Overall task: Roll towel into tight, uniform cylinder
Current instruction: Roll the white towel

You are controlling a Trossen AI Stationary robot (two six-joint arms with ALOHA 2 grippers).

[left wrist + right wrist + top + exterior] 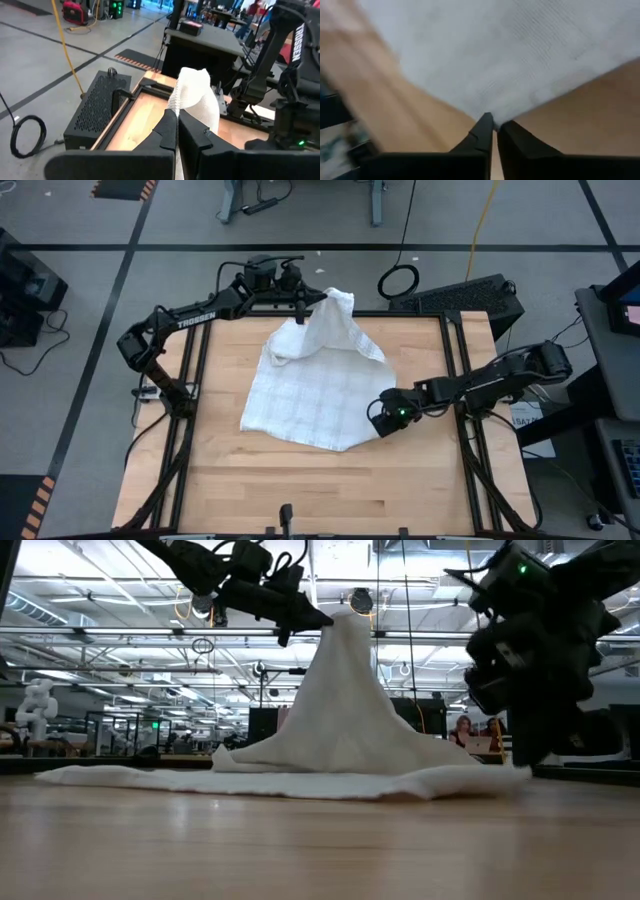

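Your left gripper [318,302] clenched one corner of the towel [305,395] and held it raised above the table's [300,490] far edge, the cloth hanging down in a peak. The rest of the towel lay spread and rumpled mid-table. To the right, your right gripper [377,420] pinched the near-right corner low against the wood. No roll had formed; the whole rolling appeared left to do.

Lit evenly and brightly from ceiling strips [120,580] overhead. Cast only soft shadows under the towel [310,385]. Blurred heavily in the right wrist view.
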